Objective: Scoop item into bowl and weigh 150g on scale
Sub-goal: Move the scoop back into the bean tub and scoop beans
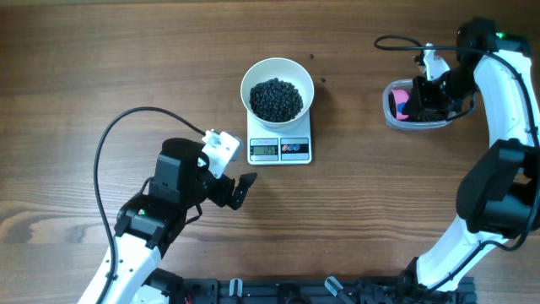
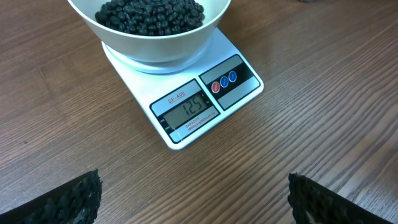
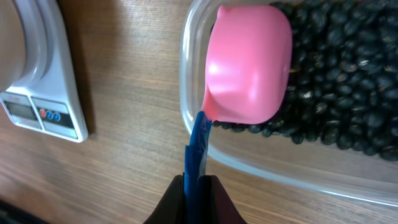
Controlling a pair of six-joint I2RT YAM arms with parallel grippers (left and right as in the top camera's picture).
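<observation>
While left gripper (image 2: 194,208) hovers agape, right gripper (image 3: 198,188) — reaching over tub (image 3: 186,93) — pinches scoop (image 3: 249,62).

White bowl (image 2: 155,46) sits centred on the scale (image 2: 186,106) and holds the black bead-like item (image 2: 149,12), heaped. The grey display (image 2: 189,111) appears to read 125 – digits small. Left gripper (image 2: 194,199) is over the wooden table (image 2: 50,112), its fingers (image 2: 68,202) spread wide and empty.

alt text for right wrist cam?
The right gripper is shut on the blue handle of a pink scoop resting in a clear tub of black beads. A white scale sits at the left edge on the wooden table.
</observation>
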